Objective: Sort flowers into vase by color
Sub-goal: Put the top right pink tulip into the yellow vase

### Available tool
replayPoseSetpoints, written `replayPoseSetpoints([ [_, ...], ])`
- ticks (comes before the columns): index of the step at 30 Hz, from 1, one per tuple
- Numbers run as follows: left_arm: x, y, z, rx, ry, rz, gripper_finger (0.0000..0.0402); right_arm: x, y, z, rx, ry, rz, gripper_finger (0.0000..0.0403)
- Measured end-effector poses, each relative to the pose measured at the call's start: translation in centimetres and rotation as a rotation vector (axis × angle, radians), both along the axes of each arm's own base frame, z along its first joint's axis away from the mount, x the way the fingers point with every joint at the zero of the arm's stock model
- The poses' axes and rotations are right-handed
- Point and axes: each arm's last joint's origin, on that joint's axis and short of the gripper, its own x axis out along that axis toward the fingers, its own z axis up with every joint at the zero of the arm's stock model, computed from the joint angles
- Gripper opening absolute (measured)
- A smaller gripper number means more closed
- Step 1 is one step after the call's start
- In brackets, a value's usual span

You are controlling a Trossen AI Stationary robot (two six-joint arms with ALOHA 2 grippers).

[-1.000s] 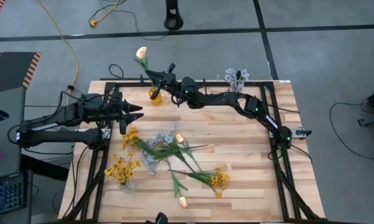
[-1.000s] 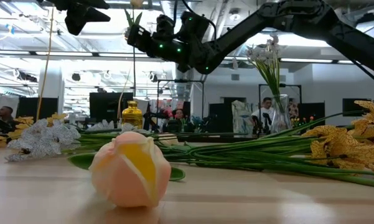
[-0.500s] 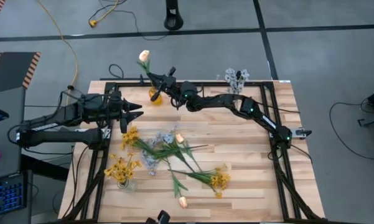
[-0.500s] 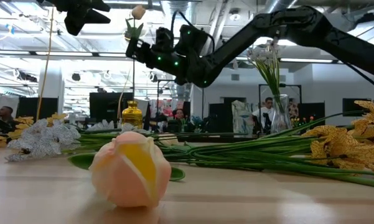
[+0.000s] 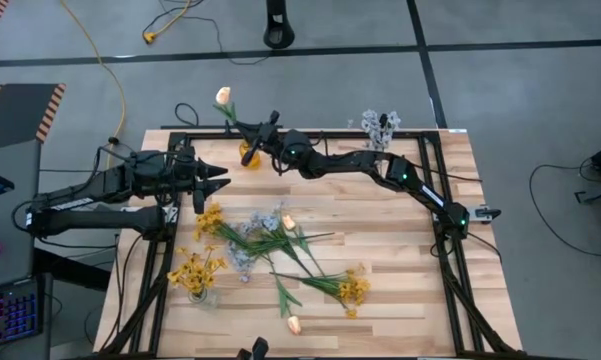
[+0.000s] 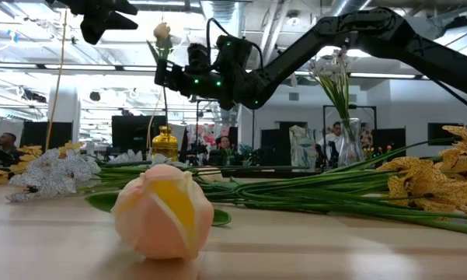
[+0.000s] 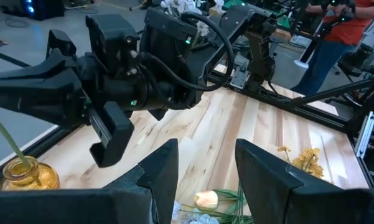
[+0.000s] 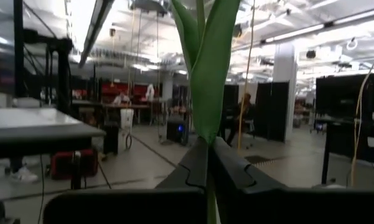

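Wooden slats form the table (image 5: 400,250), framed by black rails, with grey floor around it. Clock directions below refer to the high view, 12 o'clock being the far edge.

1. Near zone, 6 to 7 o'clock. A loose peach bud (image 5: 294,323) lies close to the front edge (it fills the foreground of the low view (image 6: 162,215)). A small vase with yellow blossoms (image 5: 196,272) stands at 7 o'clock, so that colour already has a place.

2. Centre. The unsorted heap of flowers (image 5: 280,245) lies with crossing stems: yellow clusters, pale sprays and another peach bud. The tangle is likely to drag neighbours along at any later pick.

3. Left gripper (image 5: 220,180), 9 o'clock. It hovers above the table, fingers parted and empty, pointing toward the centre; it appears to be waiting clear of the other arm.

4. Right gripper (image 5: 252,131), 11 o'clock. Its fingers are clamped narrowly on the green stem of a peach tulip (image 5: 223,96), bloom upward, stem hanging toward the amber vase (image 5: 249,152). The upright hold probably serves to drop the stem end into that narrow neck; the left wrist view shows the stem (image 7: 6,138) reaching the vase mouth.

5. Far edge, 1 o'clock. A vase of pale sprays (image 5: 380,127) stands well apart from the amber vase, beside the right arm's reach.
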Motion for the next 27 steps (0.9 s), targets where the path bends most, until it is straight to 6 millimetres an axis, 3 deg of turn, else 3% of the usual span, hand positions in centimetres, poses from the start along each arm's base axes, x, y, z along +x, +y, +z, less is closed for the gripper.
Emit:
replayPoseSetpoints([
  [19, 0.00, 0.00, 0.00, 0.000, 0.000, 0.000, 0.0146, 0.16, 0.16, -0.29, 0.009, 0.029, 0.006, 0.0061],
  [27, 0.00, 0.00, 0.00, 0.000, 0.000, 0.000, 0.0146, 0.28, 0.12, -0.70, 0.023, 0.073, 0.007, 0.0134],
])
